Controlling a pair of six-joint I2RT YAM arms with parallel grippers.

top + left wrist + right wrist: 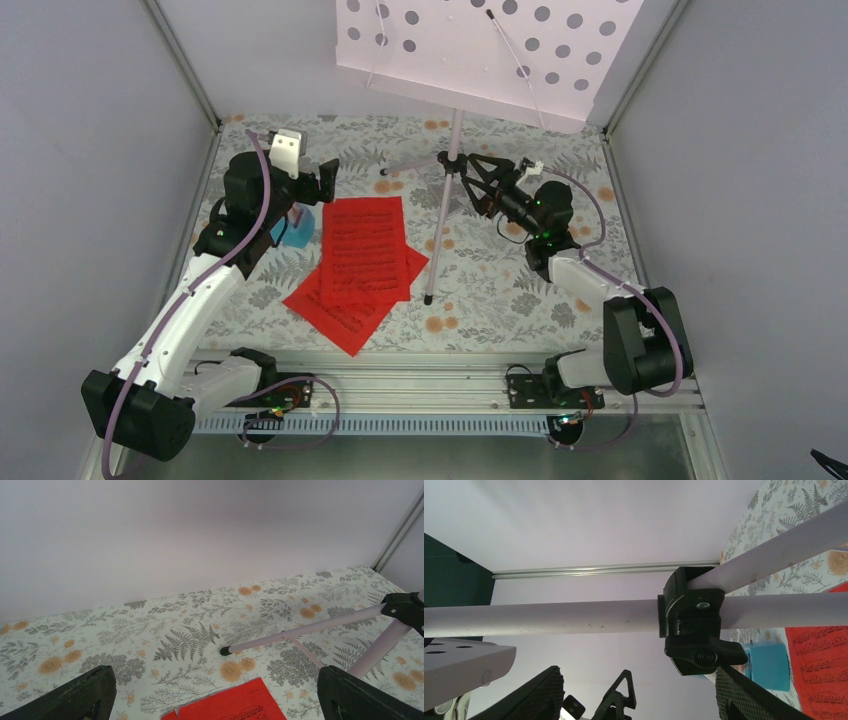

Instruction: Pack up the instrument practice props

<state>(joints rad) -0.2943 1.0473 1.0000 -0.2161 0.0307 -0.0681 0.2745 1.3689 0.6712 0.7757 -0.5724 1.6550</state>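
Standing upright near the middle of the far edge of the surface [520, 290], the pale lilac music stand [470, 50] rests on its three spread legs, its perforated desk tilted above them. One leg reaches toward the near edge, and its black foot sits just beside the bright red sheet-music pages [362, 255]. The pages lie flat and fanned, overlapping one another, left of the middle of the surface. The small light-blue metronome [298, 228] stands close to the left edge, just beside the pages' far left corner and partly hidden under the left arm.

The right hand [478, 185] is level with the black hub where the legs meet the pole, on the pole's right side. Its wrist view shows the fingers [539, 695] spread wide, released, with the pole and the black clamp crossing ahead of them (no contact with either finger shows). The left hand [328, 178] hangs above the surface beyond the far end of the pages, pointing toward the stand. It is released too, its fingers [85, 695] far apart with only the floral cloth, a stand leg and part of the red pages showing between them.
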